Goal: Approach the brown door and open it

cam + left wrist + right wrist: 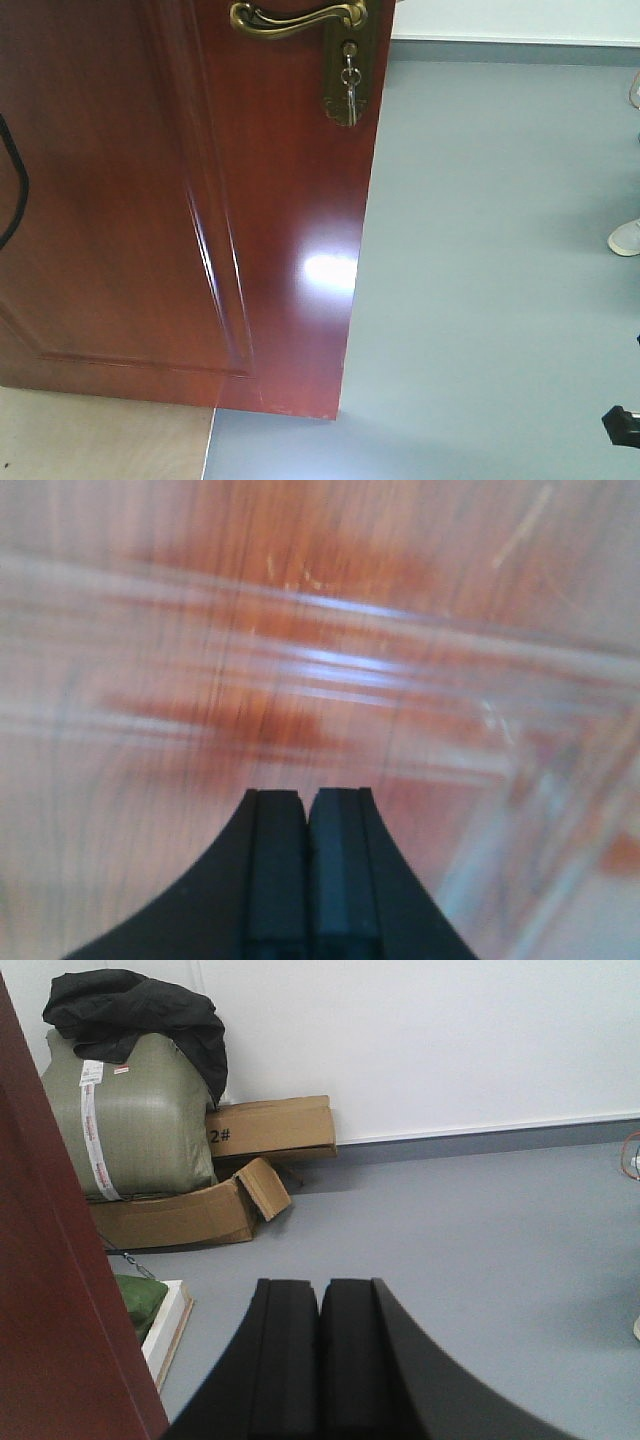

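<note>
Brown door (180, 200) ajar, fills left of front view; free edge by grey floor (480, 250). Likely heavy, stiff, glossy/slippery; grab brass lever handle (300, 18). Left gripper (306, 810) & right gripper (320, 1300) clenched, empty.

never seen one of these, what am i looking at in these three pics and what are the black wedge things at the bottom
This is a two-armed robot on wheels, trying to open a door. The front camera shows the brown door with its brass handle and keys, already swung ajar over grey floor. The other two cameras sit on the wrists. The black wedges are the jaws: the left gripper, shut and empty, close to the glossy wood; the right gripper, also shut and empty, facing cardboard boxes and a green sack.
</note>
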